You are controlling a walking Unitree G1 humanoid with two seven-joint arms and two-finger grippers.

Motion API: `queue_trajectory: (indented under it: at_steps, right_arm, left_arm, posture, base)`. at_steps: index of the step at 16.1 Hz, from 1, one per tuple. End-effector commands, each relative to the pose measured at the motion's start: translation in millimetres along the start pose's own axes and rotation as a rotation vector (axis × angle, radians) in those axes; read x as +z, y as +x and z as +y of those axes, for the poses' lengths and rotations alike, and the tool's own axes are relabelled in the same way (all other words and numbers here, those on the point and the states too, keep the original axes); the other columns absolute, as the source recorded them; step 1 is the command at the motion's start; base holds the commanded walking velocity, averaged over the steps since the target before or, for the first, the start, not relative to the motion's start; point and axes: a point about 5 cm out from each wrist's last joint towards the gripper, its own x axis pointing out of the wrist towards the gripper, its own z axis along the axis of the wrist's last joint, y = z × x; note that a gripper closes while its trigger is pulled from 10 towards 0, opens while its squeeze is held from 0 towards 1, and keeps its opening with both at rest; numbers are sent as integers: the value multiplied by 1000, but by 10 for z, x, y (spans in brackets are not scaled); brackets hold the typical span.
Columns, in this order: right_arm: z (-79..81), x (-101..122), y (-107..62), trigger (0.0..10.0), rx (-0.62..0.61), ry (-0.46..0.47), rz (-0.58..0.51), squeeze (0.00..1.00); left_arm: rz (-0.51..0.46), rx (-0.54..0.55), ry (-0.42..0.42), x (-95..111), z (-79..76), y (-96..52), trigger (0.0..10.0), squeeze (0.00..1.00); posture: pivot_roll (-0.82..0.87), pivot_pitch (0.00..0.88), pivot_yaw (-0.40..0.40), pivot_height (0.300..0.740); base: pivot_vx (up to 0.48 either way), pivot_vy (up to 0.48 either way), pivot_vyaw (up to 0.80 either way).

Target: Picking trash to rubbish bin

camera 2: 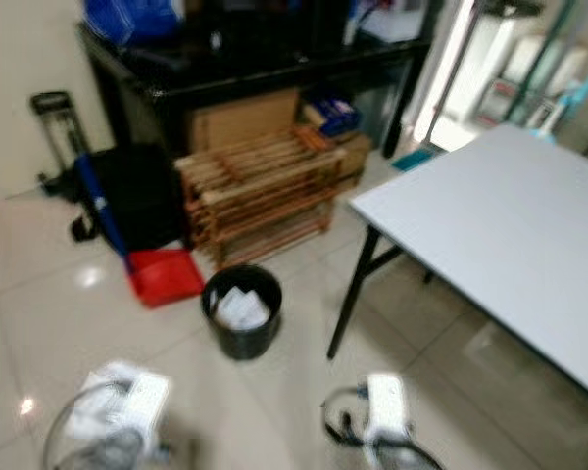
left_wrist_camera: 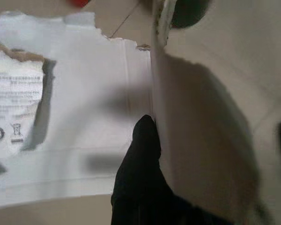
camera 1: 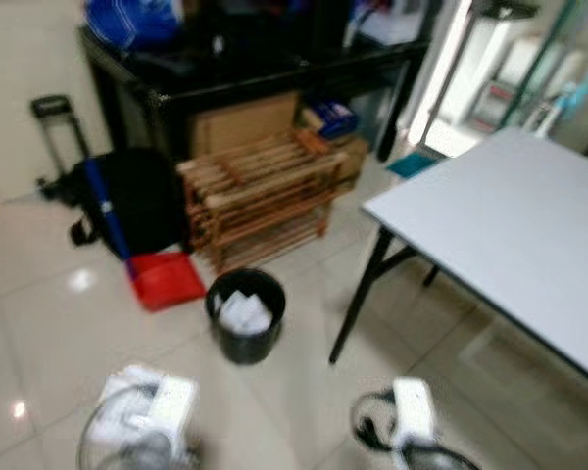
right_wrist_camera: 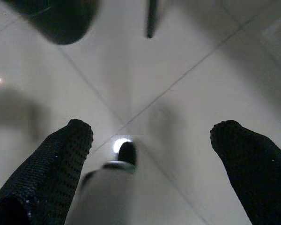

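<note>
The left claw [left_wrist_camera: 145,140] pinches a torn white cardboard piece [left_wrist_camera: 79,117], held low above the tiled floor [camera 1: 304,392]. The black rubbish bin [camera 1: 245,315] stands just ahead, holding paper. The right claw [right_wrist_camera: 152,154] hangs spread, holding nothing.

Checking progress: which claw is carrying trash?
The left claw: it grips a torn white printed paper. The right claw is open above bare floor tiles.
</note>
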Motion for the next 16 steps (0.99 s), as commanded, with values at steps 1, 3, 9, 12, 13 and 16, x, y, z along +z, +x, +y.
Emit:
queue_trajectory:
  at_steps: [1, 3, 9, 12, 13, 16]
  right_arm:
    - [43, 61, 11, 10000, 13, -7, -18, 0]
    - [27, 55, 9, 10000, 7, 4, -17, 0]
    - [21, 34, 6, 10000, 4, 9, -12, 0]
    - [34, 29, 7, 10000, 5, 15, -13, 0]
    - [33, 28, 7, 10000, 5, 15, -12, 0]
    - [24, 19, 5, 10000, 6, 0, -7, 0]
  left_arm:
    - [15, 22, 9, -65, 83, -7, 10000, 0]
    - [16, 19, 10, -76, 72, -10, 10000, 0]
    - [15, 12, 21, -65, 61, -8, 10000, 0]
    - [15, 9, 29, -65, 65, -8, 10000, 0]
    - [15, 9, 30, -64, 65, -7, 10000, 0]
    - [14, 7, 34, -56, 60, -6, 10000, 0]
  posture:
    - [-35, 0, -93, 740]
    - [-36, 0, -92, 740]
    - [-31, 0, -89, 740]
    - [-33, 0, -87, 740]
    - [-33, 0, -86, 740]
    - [-32, 0, -86, 740]
  base:
    - [394, 0, 0]
    - [388, 0, 0]
    - [386, 0, 0]
    - [387, 0, 0]
    - [390, 0, 0]
    - [387, 0, 0]
